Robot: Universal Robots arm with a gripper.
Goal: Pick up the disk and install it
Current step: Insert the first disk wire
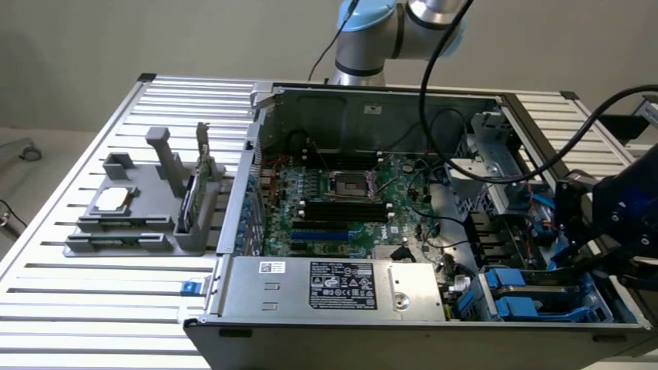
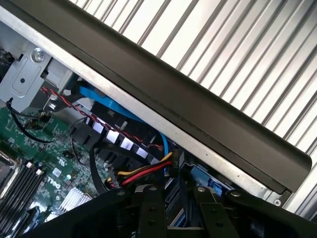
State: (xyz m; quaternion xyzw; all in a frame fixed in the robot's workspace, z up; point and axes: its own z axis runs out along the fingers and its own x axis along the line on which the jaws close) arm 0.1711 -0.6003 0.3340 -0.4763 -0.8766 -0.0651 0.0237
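right now the claw [image 1: 615,250] hangs over a corner of the open computer case [image 1: 308,343], partly open; just beneath it the disk [image 1: 540,297] sits low in that corner, the motherboard [image 1: 340,204] farther off

The disk [image 1: 540,299], silver-grey within a bright blue carrier, stands on edge in the drive bay at the computer case's near corner, on the exterior view's right.

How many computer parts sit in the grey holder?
2. In the grey holder, a silver processor chip lies flat toward the exterior view's left; a thin dark card stands on edge toward its right. Others may be hidden.
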